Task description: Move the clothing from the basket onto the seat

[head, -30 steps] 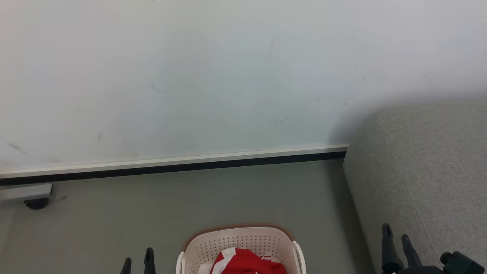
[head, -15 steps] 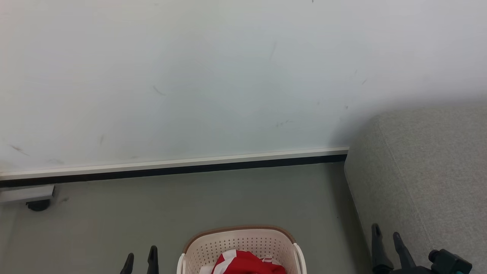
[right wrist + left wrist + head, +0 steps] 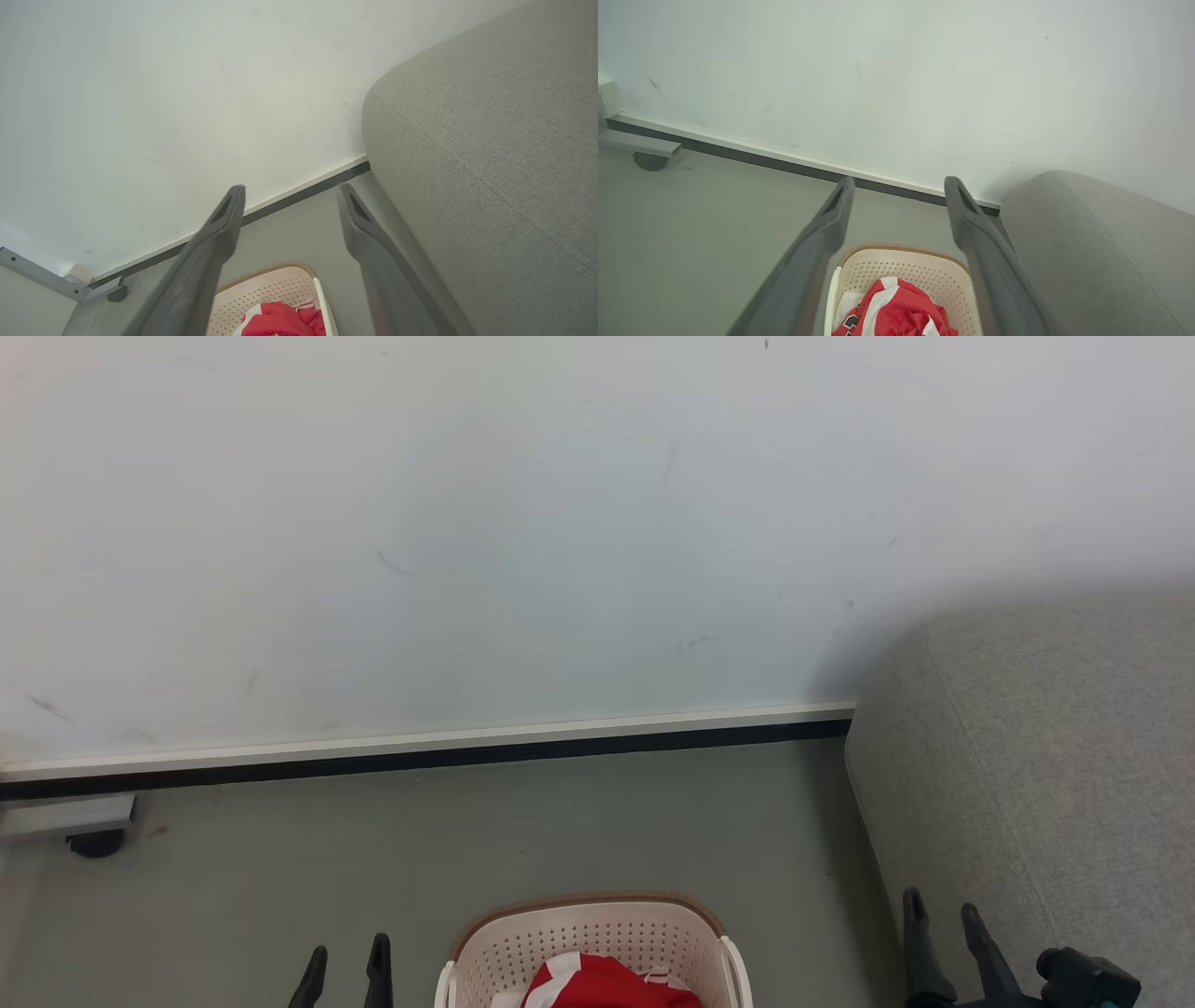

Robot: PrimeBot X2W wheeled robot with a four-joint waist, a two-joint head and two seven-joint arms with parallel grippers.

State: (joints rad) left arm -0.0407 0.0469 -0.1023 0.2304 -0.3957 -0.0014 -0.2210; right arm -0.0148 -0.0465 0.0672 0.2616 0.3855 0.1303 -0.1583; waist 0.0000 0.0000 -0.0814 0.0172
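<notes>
A cream perforated basket (image 3: 579, 933) with a brown rim stands on the floor at the bottom centre of the head view. Red and white clothing (image 3: 607, 985) lies bunched inside the basket (image 3: 906, 268); the clothing (image 3: 901, 312) shows part of a printed number in the left wrist view, and the clothing (image 3: 280, 319) also lies in the basket (image 3: 275, 284) in the right wrist view. The grey speckled seat (image 3: 1055, 756) fills the right side. My left gripper (image 3: 344, 961) is open just left of the basket. My right gripper (image 3: 941, 919) is open beside the seat's front edge, right of the basket. Neither holds anything.
A pale wall with a white and black baseboard (image 3: 467, 751) runs behind the basket. A grey metal frame foot with a dark caster (image 3: 91, 843) sits at the far left by the wall. Grey-green floor (image 3: 560, 831) lies between the wall and the basket.
The head view has tipped slightly, so everything sits a little lower. The right gripper has shifted left and down in that view; the left gripper barely changed. The clothing stays in the basket.
</notes>
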